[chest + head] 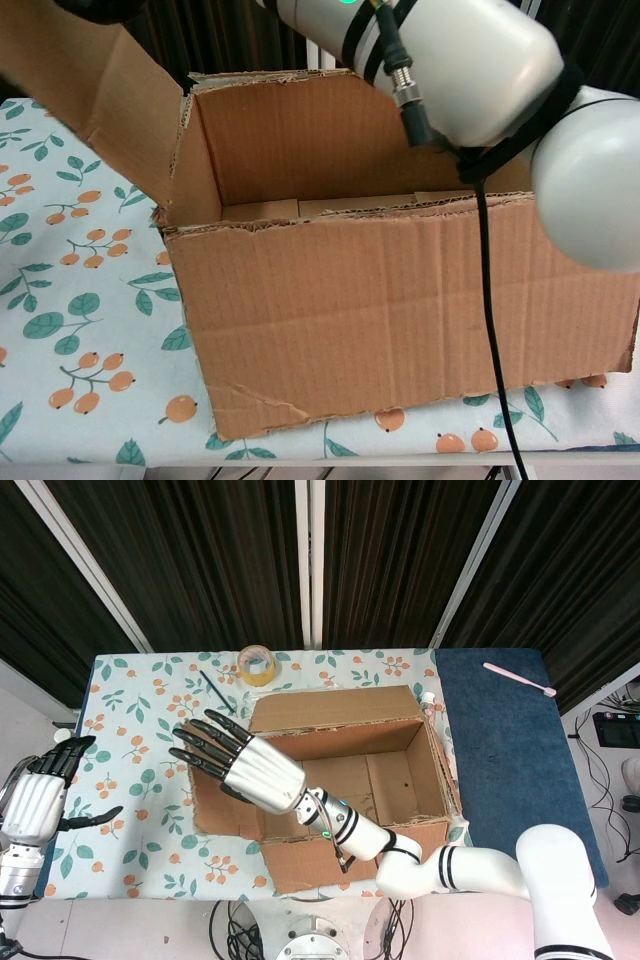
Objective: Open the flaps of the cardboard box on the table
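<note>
The right hand (245, 767), fingers spread, presses the left flap (215, 805) of the box (345, 855) outward; the left hand (35, 800) hovers open off the counter's (130, 720) left edge.

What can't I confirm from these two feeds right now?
- Contact between right hand and left flap: head view, the hand covers it; chest view crops the hand out.
- Box floor: chest view, front wall hides most.
- Left forearm: partly cut off by the head view's edge.
</note>
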